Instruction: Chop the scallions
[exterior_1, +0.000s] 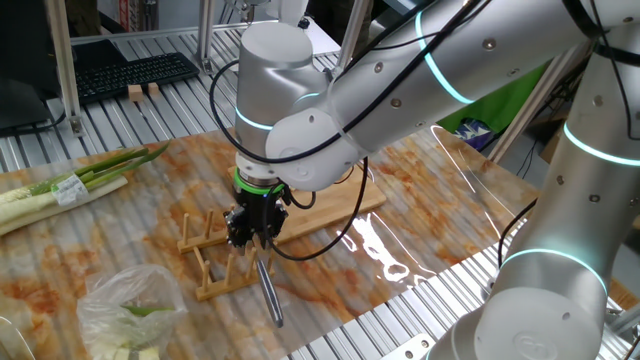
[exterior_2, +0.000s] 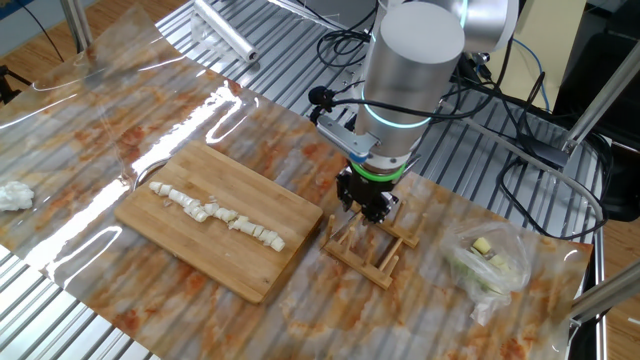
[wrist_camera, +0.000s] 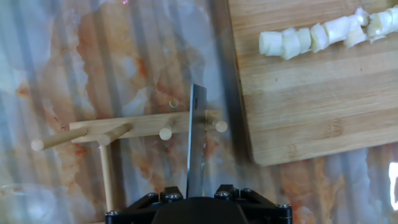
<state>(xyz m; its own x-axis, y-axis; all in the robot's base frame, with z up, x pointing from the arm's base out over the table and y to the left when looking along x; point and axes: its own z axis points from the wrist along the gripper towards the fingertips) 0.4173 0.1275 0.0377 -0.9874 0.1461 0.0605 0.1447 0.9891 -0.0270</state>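
The scallions (exterior_2: 215, 212) lie as a row of several stubby pale segments on the wooden board (exterior_2: 200, 255). They also show at the top right of the hand view (wrist_camera: 317, 34). My gripper (exterior_2: 368, 210) is to the right of the board, just above a small wooden peg rack (exterior_2: 365, 252). It is shut on a knife (wrist_camera: 196, 143), whose blade points down across the rack's rail (wrist_camera: 124, 129). In the one fixed view the gripper (exterior_1: 255, 238) hangs over the rack (exterior_1: 215, 245) with the knife (exterior_1: 270, 290) below it. The board (exterior_1: 335, 210) lies behind.
A long green-and-white bundle with a label (exterior_1: 70, 185) lies at the left. A clear plastic bag of green bits (exterior_1: 130, 305) (exterior_2: 485, 265) sits near the rack. A white wad (exterior_2: 12, 195) and a film roll (exterior_2: 225, 30) lie at the table edges.
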